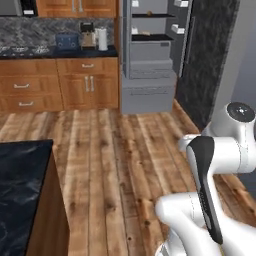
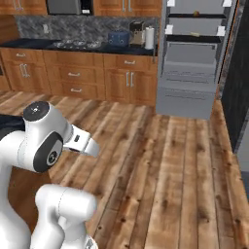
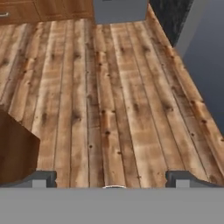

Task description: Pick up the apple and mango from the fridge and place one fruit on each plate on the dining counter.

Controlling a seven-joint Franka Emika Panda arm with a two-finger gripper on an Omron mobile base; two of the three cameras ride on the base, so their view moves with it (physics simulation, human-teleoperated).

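Note:
The grey fridge (image 1: 150,55) (image 2: 192,53) stands open across the room, with its dark shelves and white door bins showing. A small orange-brown speck (image 1: 149,12) (image 2: 196,13) lies on an upper shelf, too small to tell whether it is the apple or the mango. A corner of the dining counter's black marbled top (image 1: 20,185) is at the lower left, and its wooden side (image 3: 13,153) shows in the hand view. The plates are out of view. My gripper (image 3: 113,180) is open over bare wooden floor, its fingertips (image 3: 41,178) wide apart with nothing between them.
A wall counter with wooden drawers (image 1: 55,82) (image 2: 78,73) runs left of the fridge and carries a blue toaster (image 1: 66,40), a coffee machine (image 1: 88,34) and a white roll (image 1: 102,39). A dark marbled wall (image 1: 205,60) stands right of the fridge. Wooden floor (image 3: 113,96) stretches between.

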